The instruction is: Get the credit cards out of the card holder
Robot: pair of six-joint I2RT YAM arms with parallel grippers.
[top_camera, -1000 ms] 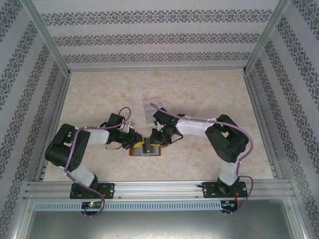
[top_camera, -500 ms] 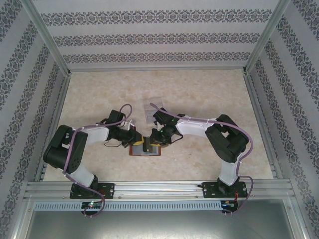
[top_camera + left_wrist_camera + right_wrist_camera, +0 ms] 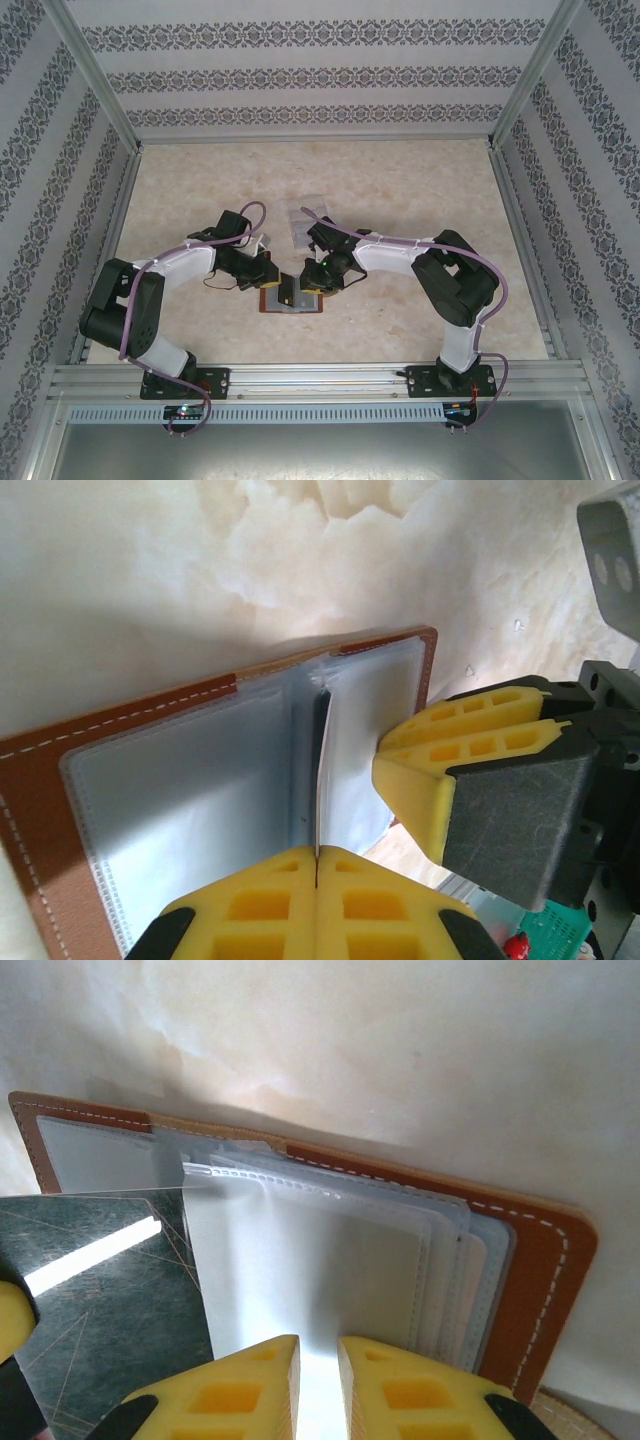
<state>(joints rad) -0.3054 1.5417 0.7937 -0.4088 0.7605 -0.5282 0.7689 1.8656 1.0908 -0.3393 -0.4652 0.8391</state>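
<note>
Left claw newly clenched on an upright sleeve of the open reddish-brown, grey-blue-pocketed card holder.

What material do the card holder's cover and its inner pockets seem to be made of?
Card holder cover: apparently leather or imitation, matte reddish-brown, with pale stitching along the edge. Inner pockets: likely thin soft plastic, translucent grey-blue, slightly glossy, with welded-looking seams.

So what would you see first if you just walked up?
Two arms meet at the middle of the table over an open brown card holder. The left claw is shut on a thin sleeve edge standing up at its fold. The right claw pinches a clear sleeve on the holder's other side.
</note>
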